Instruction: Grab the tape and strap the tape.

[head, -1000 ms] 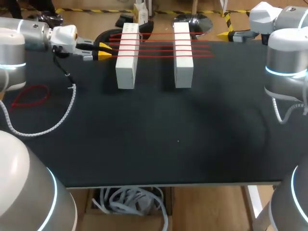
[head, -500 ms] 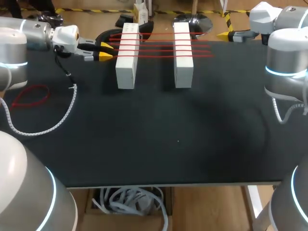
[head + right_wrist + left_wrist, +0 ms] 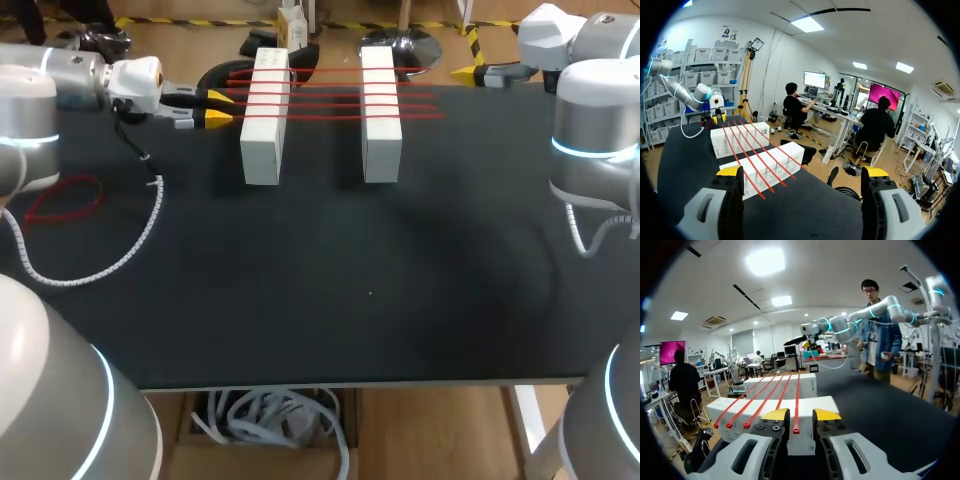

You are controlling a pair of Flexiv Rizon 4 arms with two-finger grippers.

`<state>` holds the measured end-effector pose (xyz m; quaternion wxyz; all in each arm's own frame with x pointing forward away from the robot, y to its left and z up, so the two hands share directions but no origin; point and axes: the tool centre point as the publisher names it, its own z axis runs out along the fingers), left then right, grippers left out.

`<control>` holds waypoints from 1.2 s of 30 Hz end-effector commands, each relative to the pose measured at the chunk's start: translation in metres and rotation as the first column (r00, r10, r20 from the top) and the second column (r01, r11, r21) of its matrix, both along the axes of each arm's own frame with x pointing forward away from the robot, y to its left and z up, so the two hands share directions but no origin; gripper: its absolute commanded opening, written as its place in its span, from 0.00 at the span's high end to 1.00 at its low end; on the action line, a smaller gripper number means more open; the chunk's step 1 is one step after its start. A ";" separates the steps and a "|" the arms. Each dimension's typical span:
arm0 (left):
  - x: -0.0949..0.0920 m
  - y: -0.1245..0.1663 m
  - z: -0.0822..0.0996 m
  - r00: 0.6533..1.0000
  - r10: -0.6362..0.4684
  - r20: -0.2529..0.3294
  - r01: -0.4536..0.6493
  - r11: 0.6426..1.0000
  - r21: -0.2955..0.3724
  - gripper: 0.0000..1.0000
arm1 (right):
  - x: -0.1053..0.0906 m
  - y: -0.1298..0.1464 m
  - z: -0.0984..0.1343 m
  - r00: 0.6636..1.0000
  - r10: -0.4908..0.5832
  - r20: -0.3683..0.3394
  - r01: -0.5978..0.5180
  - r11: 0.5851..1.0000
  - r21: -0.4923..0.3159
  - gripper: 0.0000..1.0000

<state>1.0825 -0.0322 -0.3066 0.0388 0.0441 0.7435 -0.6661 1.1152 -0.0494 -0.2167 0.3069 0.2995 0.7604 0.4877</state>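
Five red straps (image 3: 325, 100) run side by side across two white blocks (image 3: 264, 118) (image 3: 380, 115) at the back of the black table. My left gripper (image 3: 215, 108) hovers just off their left ends. In the left wrist view the nearest strap (image 3: 796, 405) ends in line with the narrow gap of that gripper (image 3: 800, 416), and neither finger touches it. My right gripper (image 3: 470, 72) stands wide open at the back right, off the straps' right ends. In its own view the right gripper (image 3: 802, 175) holds nothing, with the blocks (image 3: 770, 170) and straps (image 3: 752, 155) ahead of it.
One loose red strap (image 3: 62, 198) lies looped on the table at the left. A white coiled cable (image 3: 120, 250) hangs from my left arm and drapes over the table near it. The table's front edge (image 3: 370, 383) runs along the near side.
My left wrist has sunk slightly and its cable has swung with it. The right arm, the straps and the blocks have not moved.
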 end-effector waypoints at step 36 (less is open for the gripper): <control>0.010 0.004 -0.027 1.000 0.001 -0.017 -0.002 1.000 -0.019 0.84 | 0.000 0.000 0.000 1.000 0.000 0.000 0.000 1.000 0.000 0.00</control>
